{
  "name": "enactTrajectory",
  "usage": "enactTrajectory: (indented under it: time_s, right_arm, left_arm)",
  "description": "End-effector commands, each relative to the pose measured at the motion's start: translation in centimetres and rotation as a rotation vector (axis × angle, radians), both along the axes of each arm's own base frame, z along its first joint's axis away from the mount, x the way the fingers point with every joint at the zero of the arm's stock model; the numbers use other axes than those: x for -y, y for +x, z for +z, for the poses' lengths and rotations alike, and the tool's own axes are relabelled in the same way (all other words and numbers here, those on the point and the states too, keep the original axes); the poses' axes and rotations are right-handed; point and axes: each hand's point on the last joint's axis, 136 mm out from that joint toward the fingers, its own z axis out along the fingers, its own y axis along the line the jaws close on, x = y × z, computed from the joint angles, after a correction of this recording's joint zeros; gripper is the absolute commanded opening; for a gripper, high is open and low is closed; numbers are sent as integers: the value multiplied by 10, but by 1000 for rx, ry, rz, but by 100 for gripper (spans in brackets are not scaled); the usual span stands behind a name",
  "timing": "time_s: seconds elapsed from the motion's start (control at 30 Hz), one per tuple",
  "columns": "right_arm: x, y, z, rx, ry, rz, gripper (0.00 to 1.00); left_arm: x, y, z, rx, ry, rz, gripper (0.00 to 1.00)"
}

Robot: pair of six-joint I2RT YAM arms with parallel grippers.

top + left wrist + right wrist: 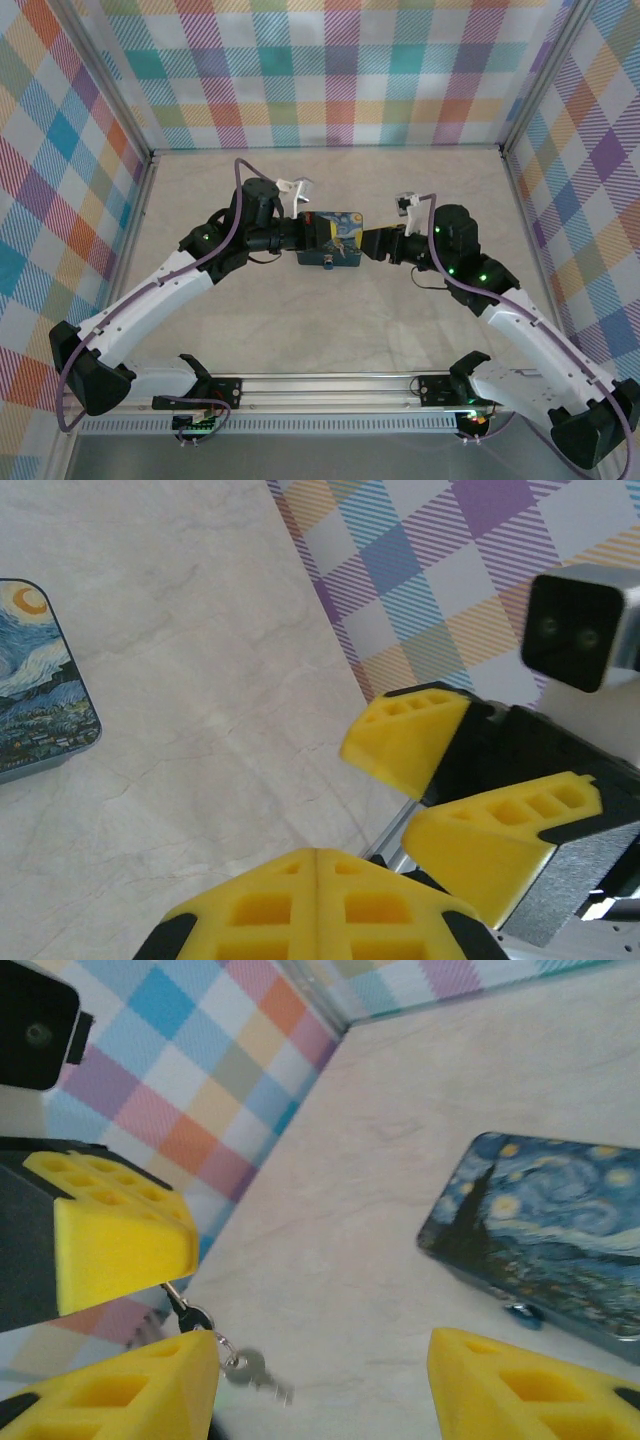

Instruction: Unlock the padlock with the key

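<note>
The left arm point(150, 295) and right arm point(530, 330) are built of white shell links between black joint housings, with small green lights point(205, 238) glowing near the elbows. A purple cable point(236, 185) loops along each. The left gripper point(315, 860) and right gripper point(322, 1350) carry yellow fingers point(110, 1395) moulded with rectangular pockets. What seems to be a silver-cased, black-faced wrist camera point(577, 628) sits above.
</note>
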Motion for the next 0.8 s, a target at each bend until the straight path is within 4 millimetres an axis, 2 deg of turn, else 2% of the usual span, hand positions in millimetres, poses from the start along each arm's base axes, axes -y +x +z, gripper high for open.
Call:
enactTrajectory:
  time_s: [0.0,0.2,0.23,0.43,0.77]
  right_arm:
    - [-19,-21,40,15,219,186,57]
    - [-26,-25,46,9,299,248,56]
    - [-27,-25,46,9,306,254,56]
    - [-30,-30,46,0,315,290,47]
    - [-29,-32,46,-1,312,299,39]
  left_arm:
    - [6,-10,20,45,-48,-55,0]
    - [10,-20,32,45,-111,-102,0]
    - [11,-19,39,70,-135,-103,0]
    - [11,-21,45,69,-166,-106,0]
    - [16,-25,51,64,-211,-129,0]
